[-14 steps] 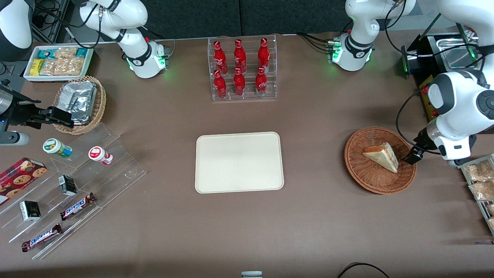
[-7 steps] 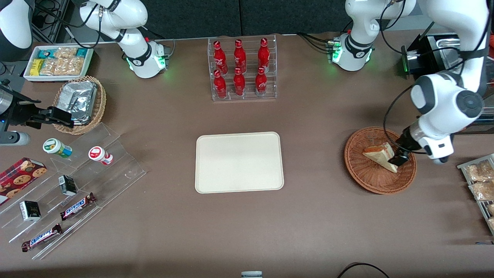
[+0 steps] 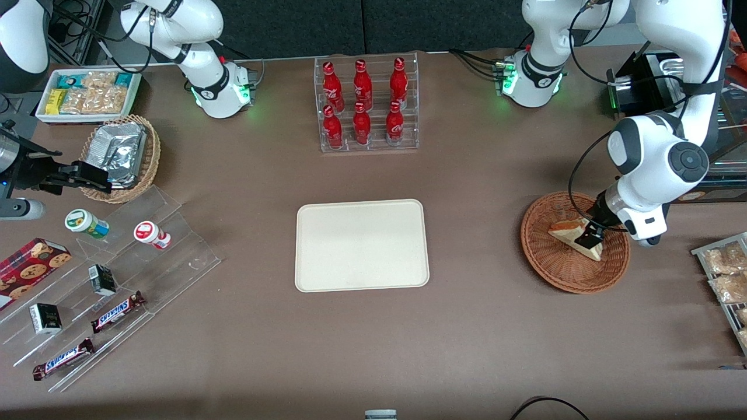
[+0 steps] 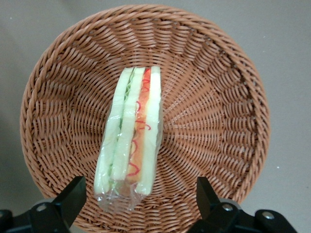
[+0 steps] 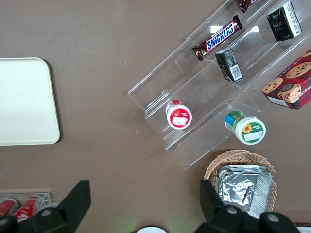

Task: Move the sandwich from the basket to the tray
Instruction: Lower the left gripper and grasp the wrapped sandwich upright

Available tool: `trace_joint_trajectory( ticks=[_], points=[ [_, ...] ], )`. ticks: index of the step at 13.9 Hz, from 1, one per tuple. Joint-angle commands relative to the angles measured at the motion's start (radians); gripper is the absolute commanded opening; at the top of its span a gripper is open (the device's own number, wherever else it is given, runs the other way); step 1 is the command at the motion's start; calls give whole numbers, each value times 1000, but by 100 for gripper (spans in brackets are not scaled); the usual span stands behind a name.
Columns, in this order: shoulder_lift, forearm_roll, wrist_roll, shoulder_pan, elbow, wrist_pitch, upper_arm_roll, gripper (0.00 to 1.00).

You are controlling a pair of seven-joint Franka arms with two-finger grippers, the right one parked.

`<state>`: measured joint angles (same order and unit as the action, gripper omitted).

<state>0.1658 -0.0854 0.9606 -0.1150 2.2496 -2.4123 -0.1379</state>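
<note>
Right now the gripper (image 3: 588, 238) hangs over the basket (image 3: 548, 265), directly above the sandwich (image 3: 565, 232), with its fingers (image 4: 73, 196) spread wide: in the left wrist view one dark fingertip shows to each side of the wedge, each with a clear gap of wicker between it and the bread, so neither touches it. The sandwich (image 4: 130, 138) stands in the bowl of the basket (image 4: 218, 97) on an edge, its cut edge up (red-orange and green filling showing between the white slices), wrapped in clear film that bunches at one end. It sits near the middle of the weave, well inside the raised rim all round. The tray (image 3: 362, 245) lies flat on the brown table (image 3: 478, 326) toward the parked arm's end from the basket, and well apart from it; bare tabletop fills the stretch between the tray's rounded edge and the basket's rim. A clear rack of red bottles (image 3: 366, 104) stands farther from the front camera than the tray, with open table between them. A metal rack of snack packs (image 3: 723, 277) lies near the basket, toward the working arm's end, not touching its rim.
</note>
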Motion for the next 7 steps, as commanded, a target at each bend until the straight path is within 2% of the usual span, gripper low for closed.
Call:
trace_joint_trajectory(
  ticks=[1,7],
  points=[
    [17,3,9,-6,18,-57,-5,100],
    [64,7,6,-6,18,-90,-5,97]
  ],
)
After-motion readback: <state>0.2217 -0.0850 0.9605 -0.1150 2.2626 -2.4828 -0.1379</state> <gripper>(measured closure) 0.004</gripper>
